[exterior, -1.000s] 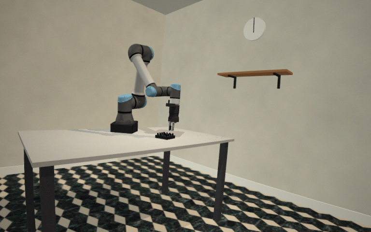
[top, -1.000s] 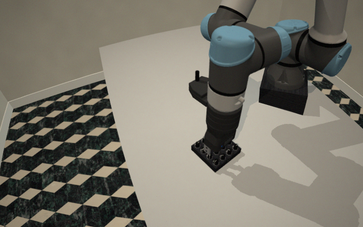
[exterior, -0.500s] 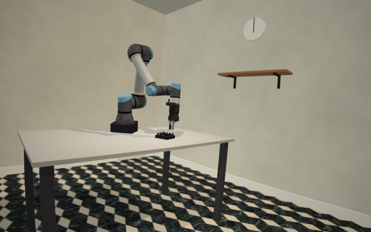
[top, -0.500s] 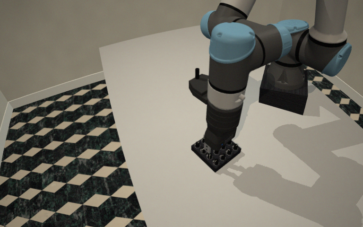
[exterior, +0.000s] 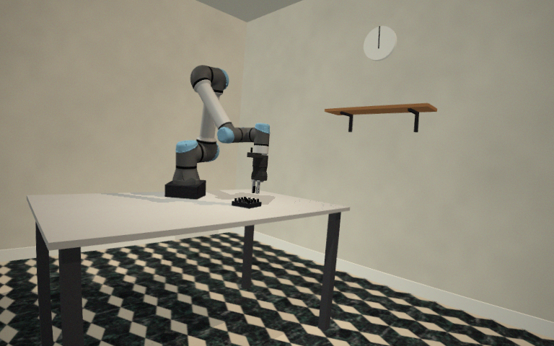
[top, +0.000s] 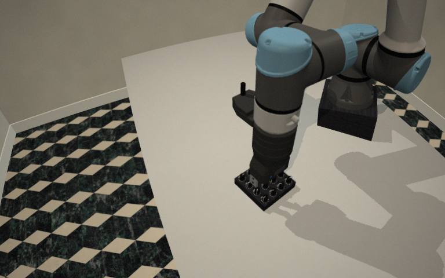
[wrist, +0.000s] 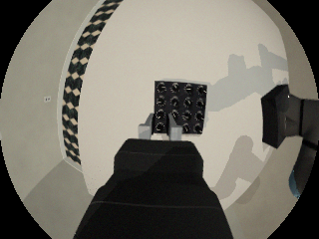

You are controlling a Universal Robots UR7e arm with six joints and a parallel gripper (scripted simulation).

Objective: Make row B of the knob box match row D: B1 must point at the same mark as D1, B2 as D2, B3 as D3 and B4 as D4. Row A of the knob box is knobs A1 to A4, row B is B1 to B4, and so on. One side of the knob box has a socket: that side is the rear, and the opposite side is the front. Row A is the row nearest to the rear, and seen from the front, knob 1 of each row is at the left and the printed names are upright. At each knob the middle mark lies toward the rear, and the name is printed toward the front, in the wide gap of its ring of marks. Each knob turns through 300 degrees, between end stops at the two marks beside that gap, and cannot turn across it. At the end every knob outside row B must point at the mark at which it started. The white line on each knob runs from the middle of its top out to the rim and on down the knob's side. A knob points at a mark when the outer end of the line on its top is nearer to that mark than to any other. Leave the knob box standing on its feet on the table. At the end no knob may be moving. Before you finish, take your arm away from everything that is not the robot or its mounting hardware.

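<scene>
broad pale grey table [exterior: 122, 220] carries the arm's dark square pedestal [top: 341, 129] and, near it, the small black square knob box [top: 273, 200] standing flat on its feet. grey and blue six-joint arm [top: 282, 81] points its wrist straight down above the box, with clear air showing in the exterior view between tips and knobs. the two short metal fingers sit part-way apart with nothing between them; they hover over the knob column at the box's left edge in the wrist view.

judgement: the step in hand is lining up on one knob. which row lies below is probably not readable here, the printed names being too small. descend vertically, centred on one knob, straddle it without brushing neighbours, then clamp and twist within the end stops.
</scene>
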